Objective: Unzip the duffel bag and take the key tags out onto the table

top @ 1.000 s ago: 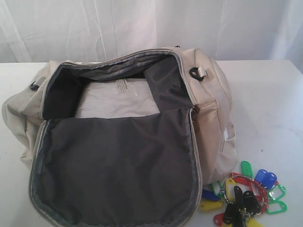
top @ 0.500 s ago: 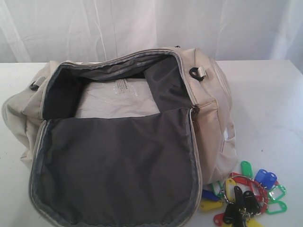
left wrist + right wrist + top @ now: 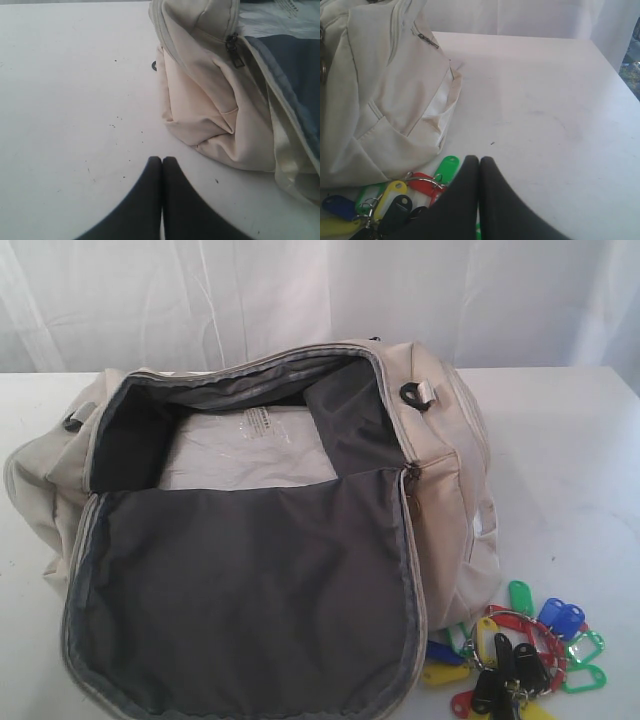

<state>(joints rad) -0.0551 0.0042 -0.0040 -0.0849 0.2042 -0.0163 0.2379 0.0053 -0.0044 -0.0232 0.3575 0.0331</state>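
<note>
Nothing has shifted since the earlier exterior frames: the duffel bag [image 3: 450,470], the key tags [image 3: 515,650] and the table [image 3: 570,440] lie just as they did, and no arm enters that view.

The exterior view looks into the bag. Its main zip is undone, the big flap [image 3: 240,590] is folded out with its grey lining up, and a pale, clear-wrapped sheet [image 3: 250,445] lies inside.

Only the wrist views show the grippers. The left gripper [image 3: 161,162] has its dark fingers pressed together and holds nothing. It hangs over bare table [image 3: 65,100], and the cream end of the bag [image 3: 200,100] lies just ahead of its tips, apart from them, with a dark zip pull [image 3: 234,50] on the bag's upper edge.

The right gripper [image 3: 479,162] is likewise closed and empty. The key tags [image 3: 395,192] lie on the table close beside its fingertips, against the foot of the bag [image 3: 385,100]; a green tag nearly meets the fingers, though I cannot tell whether they touch.

The tabletop [image 3: 545,100] is plain white with faint specks and scuffs. A white curtain [image 3: 300,290] hangs behind it.
</note>
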